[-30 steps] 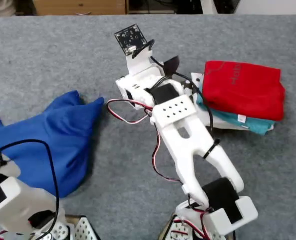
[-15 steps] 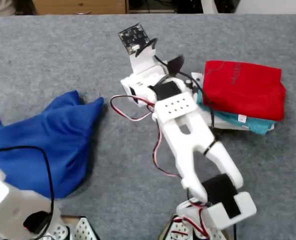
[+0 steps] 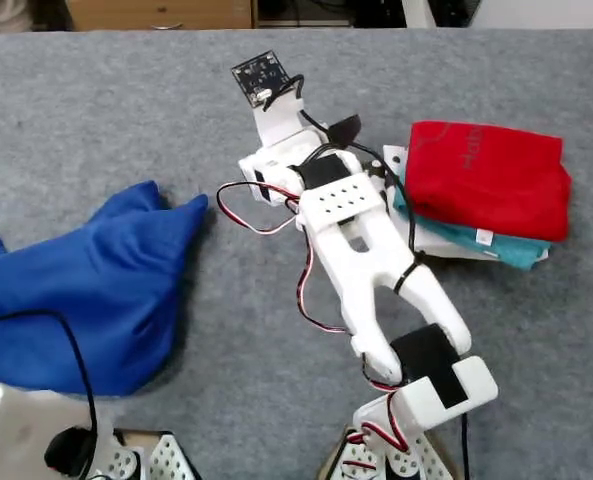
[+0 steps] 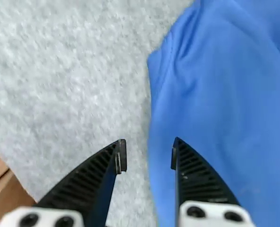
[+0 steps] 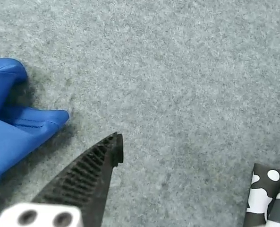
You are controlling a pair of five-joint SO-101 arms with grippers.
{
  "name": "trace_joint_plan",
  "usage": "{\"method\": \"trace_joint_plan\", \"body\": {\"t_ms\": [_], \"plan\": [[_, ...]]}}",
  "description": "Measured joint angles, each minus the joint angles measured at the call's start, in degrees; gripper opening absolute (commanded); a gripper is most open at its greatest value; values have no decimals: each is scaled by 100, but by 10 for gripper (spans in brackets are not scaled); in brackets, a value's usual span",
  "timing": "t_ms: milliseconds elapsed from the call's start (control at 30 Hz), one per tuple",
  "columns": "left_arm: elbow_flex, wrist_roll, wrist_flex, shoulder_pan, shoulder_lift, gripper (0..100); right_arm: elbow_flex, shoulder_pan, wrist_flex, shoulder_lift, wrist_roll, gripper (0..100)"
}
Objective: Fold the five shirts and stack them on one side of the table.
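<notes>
Item 1. Blue shirt: unfolded and rumpled. It lies on the left part of the table, its far end running out past the edge of the high view. One pointed corner faces the middle of the table.

Item 2. Stack of folded garments on the right side of the table. The red shirt is on top and the teal shirt is beneath it with its edge showing. A black-and-white spotted garment is lowest (a mere rim of it peeks out). The stack is well apart from the blue shirt.

Item 3. Table cover: grey and felt-like.

Item 4. Left gripper: fingers apart, nothing between them. It straddles the blue shirt's edge, one finger over the cloth and the other over bare cover. Contact with the cloth cannot be told.

Item 5. Right arm: stretched across the middle of the table between the blue shirt and the stack. A red-and-white cable loops beside it.

Item 6. Right gripper: above bare cover, between the blue shirt's corner and the stack. Its fingers are wide apart.
</notes>
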Motion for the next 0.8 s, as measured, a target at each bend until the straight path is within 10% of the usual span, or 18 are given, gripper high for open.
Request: {"method": "trace_joint_plan", "body": {"t_ms": [300, 800], "plan": [[-457, -246, -475, -70, 1248, 167, 0, 0, 0, 0, 0, 594], [-3780, -255, 1116, 79, 3991, 99, 0, 0, 0, 0, 0, 594]]}}
